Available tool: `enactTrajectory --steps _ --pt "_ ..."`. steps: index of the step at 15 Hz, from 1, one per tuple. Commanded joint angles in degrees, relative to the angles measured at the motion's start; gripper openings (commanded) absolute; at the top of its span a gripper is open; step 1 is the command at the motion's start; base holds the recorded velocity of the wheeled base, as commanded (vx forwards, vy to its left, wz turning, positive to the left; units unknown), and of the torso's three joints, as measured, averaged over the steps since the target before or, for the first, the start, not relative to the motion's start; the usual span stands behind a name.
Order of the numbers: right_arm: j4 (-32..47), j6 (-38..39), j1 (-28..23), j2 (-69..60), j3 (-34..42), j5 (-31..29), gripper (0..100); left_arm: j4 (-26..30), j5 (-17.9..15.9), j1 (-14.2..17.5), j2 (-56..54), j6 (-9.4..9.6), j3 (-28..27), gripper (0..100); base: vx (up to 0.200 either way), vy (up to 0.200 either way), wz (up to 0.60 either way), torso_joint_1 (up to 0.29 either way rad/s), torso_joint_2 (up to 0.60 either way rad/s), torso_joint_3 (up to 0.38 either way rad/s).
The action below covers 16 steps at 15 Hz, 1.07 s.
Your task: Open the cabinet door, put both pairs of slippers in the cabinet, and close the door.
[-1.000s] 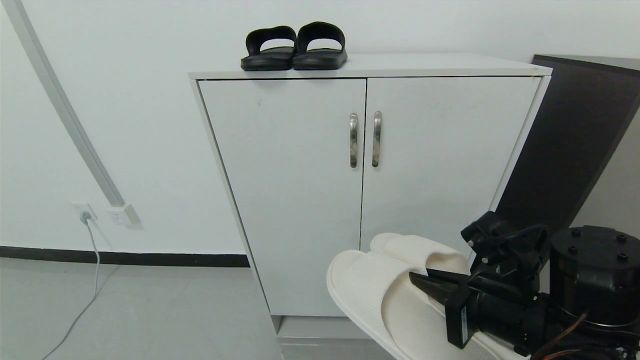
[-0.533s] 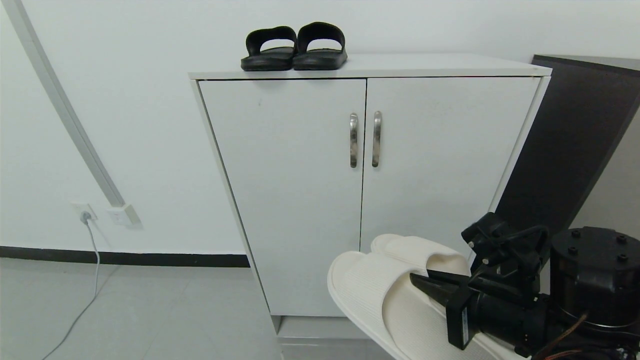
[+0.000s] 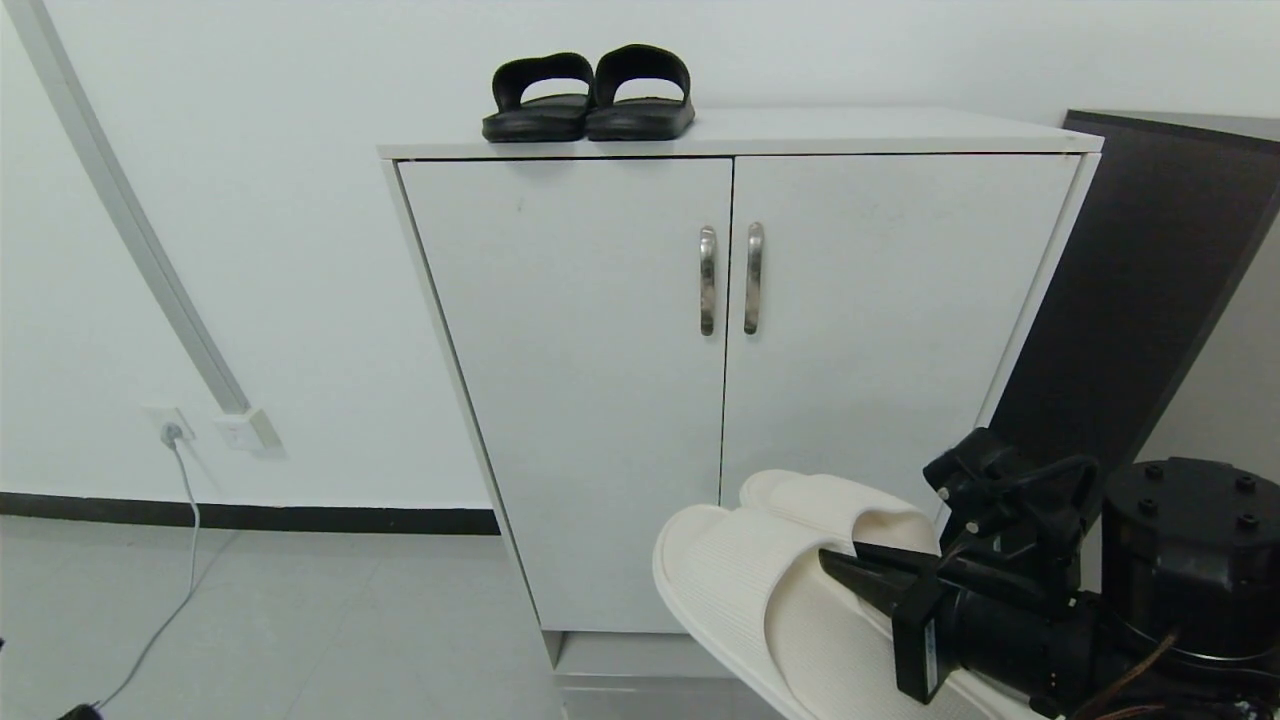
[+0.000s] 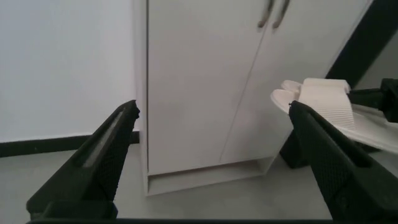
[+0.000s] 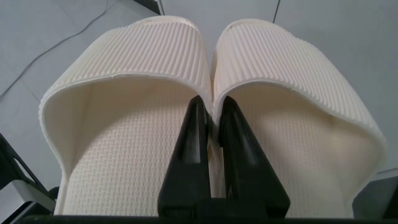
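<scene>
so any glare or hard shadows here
Head view: even light, no glare, faint shadow under the black slippers, dull sheen on the handles. Right wrist view: soft shade inside the white slippers. Left wrist view: flat light on the cabinet.

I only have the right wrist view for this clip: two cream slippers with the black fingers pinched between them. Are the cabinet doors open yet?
Observer: No. The head view shows both cabinet doors shut, their handles side by side at the middle.
Reviewer: Where is the other pair?
Observer: The black slippers sit side by side on the cabinet top, toward its left end.
Reviewer: And the left arm?
Observer: The left gripper is open and holds nothing. It faces the cabinet's lower part, to the left of the cream slippers.
</scene>
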Motion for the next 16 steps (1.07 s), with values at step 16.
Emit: enactTrajectory --steps 16 --pt "0.0 0.2 0.2 0.3 0.1 -0.2 0 -25.3 0.1 -26.4 48.7 0.03 -19.2 100 0.0 0.0 0.0 0.0 0.0 0.0"
